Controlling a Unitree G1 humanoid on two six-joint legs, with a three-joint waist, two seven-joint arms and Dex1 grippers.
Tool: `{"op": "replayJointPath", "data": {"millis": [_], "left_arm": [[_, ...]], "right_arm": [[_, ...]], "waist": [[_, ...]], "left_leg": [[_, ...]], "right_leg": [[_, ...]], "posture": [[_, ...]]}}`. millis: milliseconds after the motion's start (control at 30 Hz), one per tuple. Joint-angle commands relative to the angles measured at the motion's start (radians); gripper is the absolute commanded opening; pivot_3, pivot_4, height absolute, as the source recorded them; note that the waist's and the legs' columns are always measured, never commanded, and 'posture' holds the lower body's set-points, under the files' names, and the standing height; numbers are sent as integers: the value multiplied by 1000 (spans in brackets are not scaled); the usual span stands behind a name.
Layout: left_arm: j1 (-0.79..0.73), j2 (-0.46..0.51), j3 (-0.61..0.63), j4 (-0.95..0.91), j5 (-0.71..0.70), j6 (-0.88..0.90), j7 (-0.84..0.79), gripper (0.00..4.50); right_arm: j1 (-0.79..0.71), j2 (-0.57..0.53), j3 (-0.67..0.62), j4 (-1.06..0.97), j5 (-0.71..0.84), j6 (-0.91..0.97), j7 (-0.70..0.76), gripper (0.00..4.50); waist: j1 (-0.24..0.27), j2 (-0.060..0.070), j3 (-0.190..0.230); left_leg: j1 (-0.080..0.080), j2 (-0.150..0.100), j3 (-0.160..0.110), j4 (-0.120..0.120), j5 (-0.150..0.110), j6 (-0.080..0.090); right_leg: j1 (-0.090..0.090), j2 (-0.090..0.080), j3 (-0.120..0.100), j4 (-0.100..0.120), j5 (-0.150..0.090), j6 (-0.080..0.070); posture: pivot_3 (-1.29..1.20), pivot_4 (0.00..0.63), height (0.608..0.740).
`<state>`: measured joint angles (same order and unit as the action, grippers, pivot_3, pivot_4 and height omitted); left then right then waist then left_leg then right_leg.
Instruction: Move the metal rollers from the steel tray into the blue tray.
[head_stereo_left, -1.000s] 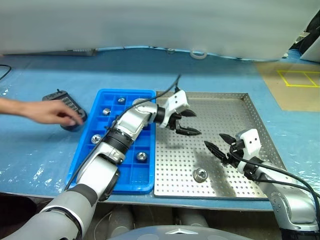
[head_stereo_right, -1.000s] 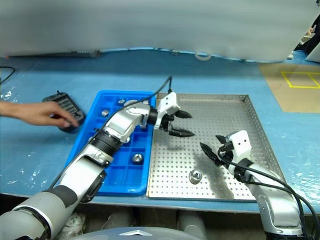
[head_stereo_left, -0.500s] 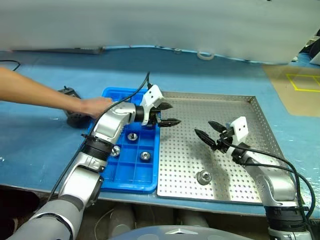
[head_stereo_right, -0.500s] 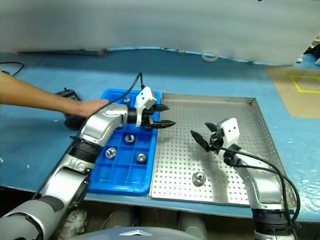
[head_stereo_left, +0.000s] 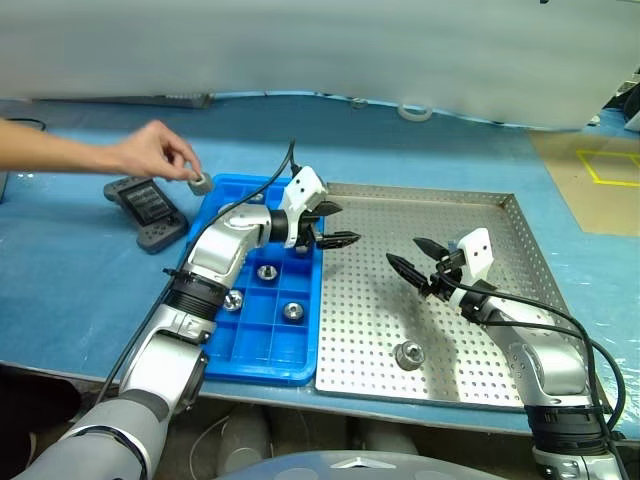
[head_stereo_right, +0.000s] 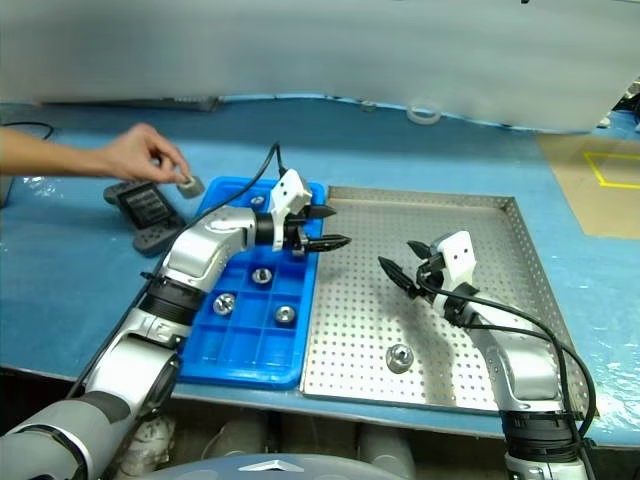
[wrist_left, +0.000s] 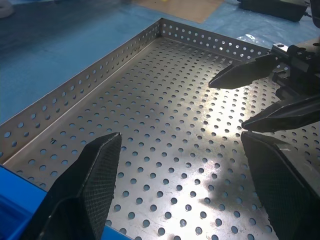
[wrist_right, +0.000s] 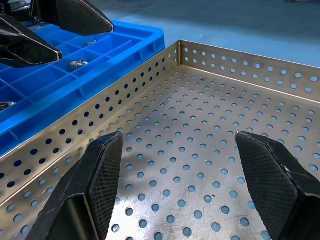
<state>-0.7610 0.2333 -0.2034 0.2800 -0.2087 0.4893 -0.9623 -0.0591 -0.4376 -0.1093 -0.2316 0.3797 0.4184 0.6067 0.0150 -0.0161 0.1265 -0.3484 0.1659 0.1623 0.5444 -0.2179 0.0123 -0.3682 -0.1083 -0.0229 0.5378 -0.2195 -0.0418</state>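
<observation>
blue tray (head_stereo_left: 300, 365): far-left corner behind left arm | person's arm (head_stereo_left: 60, 155): cut by left edge

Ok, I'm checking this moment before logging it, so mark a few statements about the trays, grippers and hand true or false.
1. One metal roller lies in the steel tray. True.
2. The left gripper holds a roller. False: it is open and empty.
3. The person's hand holds a roller above the blue tray's far corner. True.
4. The right gripper is shut. False: it is open.
5. The black controller lies in the blue tray. False: it lies beside it.
</observation>
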Motion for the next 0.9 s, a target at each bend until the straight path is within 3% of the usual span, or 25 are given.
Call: {"op": "replayJointPath", "data": {"millis": [33, 900], "left_arm": [[-39, 1, 17, -3, -22, -7, -13, 4019], [-54, -26, 34, -26, -64, 24, 28, 4019]], "right_arm": [[-2, 8, -16, -34, 16, -12, -12, 3715], [37, 17, -15, -66, 7, -3, -51, 3715]], "waist": [[0, 0, 0], [-1, 0, 0]], "left_leg": [[0, 0, 0, 0, 0, 0], [0, 0, 0, 0, 0, 0]], "right_leg": [[0, 0, 0, 0, 0, 0], [0, 0, 0, 0, 0, 0]], "posture": [[-156, 150, 740], [-175, 150, 740]]}}
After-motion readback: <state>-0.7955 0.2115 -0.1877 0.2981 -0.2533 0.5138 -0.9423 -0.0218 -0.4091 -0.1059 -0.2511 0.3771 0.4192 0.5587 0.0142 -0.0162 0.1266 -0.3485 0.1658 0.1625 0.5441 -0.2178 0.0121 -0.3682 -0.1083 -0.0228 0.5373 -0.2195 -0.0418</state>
